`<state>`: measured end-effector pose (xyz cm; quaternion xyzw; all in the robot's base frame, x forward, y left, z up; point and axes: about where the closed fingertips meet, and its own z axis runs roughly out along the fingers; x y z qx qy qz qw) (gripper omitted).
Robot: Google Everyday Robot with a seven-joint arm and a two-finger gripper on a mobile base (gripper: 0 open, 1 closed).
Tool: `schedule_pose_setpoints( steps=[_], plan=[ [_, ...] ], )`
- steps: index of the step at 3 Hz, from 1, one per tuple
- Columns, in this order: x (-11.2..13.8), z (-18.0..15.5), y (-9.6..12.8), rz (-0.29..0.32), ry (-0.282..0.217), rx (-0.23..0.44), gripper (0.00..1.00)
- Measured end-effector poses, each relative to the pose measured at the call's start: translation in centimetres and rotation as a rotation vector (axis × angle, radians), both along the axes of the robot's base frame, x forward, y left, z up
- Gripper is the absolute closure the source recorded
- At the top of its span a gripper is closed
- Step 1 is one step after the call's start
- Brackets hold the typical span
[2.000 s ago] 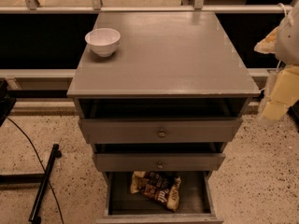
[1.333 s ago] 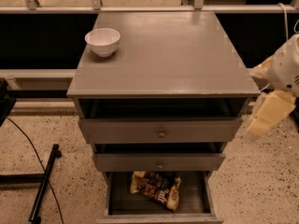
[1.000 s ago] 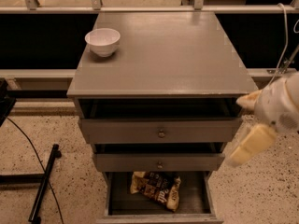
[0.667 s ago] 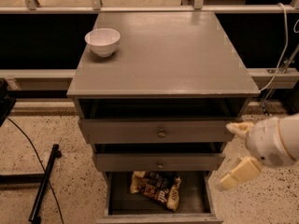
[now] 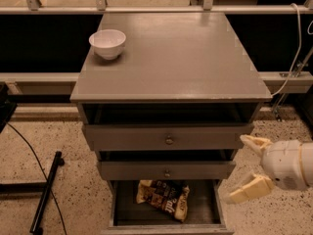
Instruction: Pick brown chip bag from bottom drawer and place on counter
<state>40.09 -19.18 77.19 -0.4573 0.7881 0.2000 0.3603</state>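
Observation:
The brown chip bag (image 5: 164, 197) lies crumpled inside the open bottom drawer (image 5: 122, 214) of the grey cabinet, near its middle. The counter (image 5: 181, 53) is the cabinet's flat grey top. My gripper (image 5: 247, 168) is at the lower right, beside the cabinet's right edge at the height of the middle drawer. Its cream fingers (image 5: 252, 190) are spread apart and hold nothing. It is to the right of the bag and above it, apart from it.
A white bowl (image 5: 107, 43) stands on the counter's back left corner. Two shallower drawers with round knobs (image 5: 169, 140) are partly pulled out above the bottom drawer. A black stand and cable (image 5: 44, 192) lie on the speckled floor at left. A rail runs behind the cabinet.
My gripper has come down from beside the counter's right edge to the level of the lower drawers, moving left toward the cabinet. The bag and bowl have not moved.

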Motion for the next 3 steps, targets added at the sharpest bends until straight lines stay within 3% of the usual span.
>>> schedule_pose_setpoints(
  steps=[1, 2, 3],
  plan=[
    [0.0, -5.3, 2.3, -0.009, -0.062, 0.169, 0.0],
    [0.6, -8.3, 4.1, 0.04, -0.198, 0.235, 0.0],
    [0.6, -9.0, 5.0, 0.093, -0.253, 0.243, 0.0]
  ],
)
